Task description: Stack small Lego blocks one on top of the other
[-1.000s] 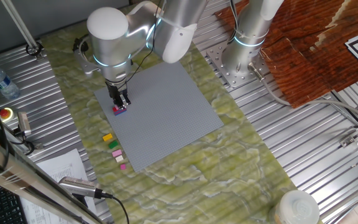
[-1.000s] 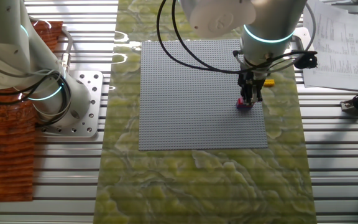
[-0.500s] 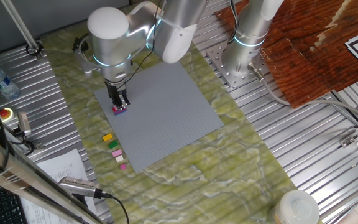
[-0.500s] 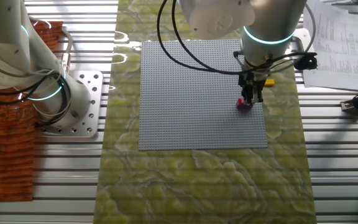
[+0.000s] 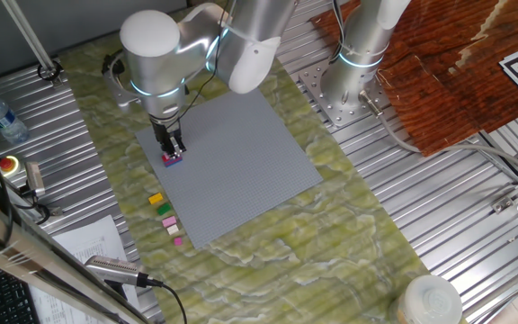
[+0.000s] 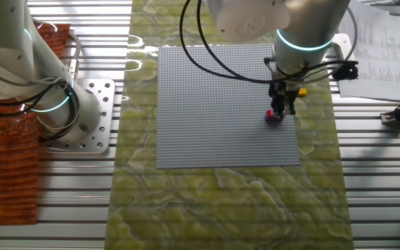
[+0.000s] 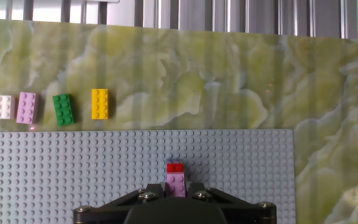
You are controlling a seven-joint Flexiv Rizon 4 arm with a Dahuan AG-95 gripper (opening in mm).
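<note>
Hand view looks down my fingers onto the grey baseplate [image 7: 73, 168], where a small stack [image 7: 176, 179] sits at 6 o'clock in the picture: a red brick [image 7: 175, 167] next to a pink-lilac brick [image 7: 177, 183], just beyond the dark body of my pincer. From this angle I cannot tell which of the two is on top. My fingertips themselves are hidden below the picture's edge, so I cannot tell whether my pincer [image 5: 174, 150] is released or clenched.

On the green marbled mat [image 7: 229, 81], at 10 o'clock from the stack, five loose bricks lie in a row just off the plate's edge: magenta, white [image 7: 4, 106], pink [image 7: 27, 107], green [image 7: 64, 109] and yellow [image 7: 100, 103], side by side without touching.

From one fixed view my pincer stands upright right over the stack [image 5: 173, 159], near the plate's [image 5: 241, 162] 9 o'clock edge; whether it touches the bricks is too small to tell. The other fixed view shows the same, with my pincer [image 6: 282, 111] just above the stack [image 6: 273, 117].
</note>
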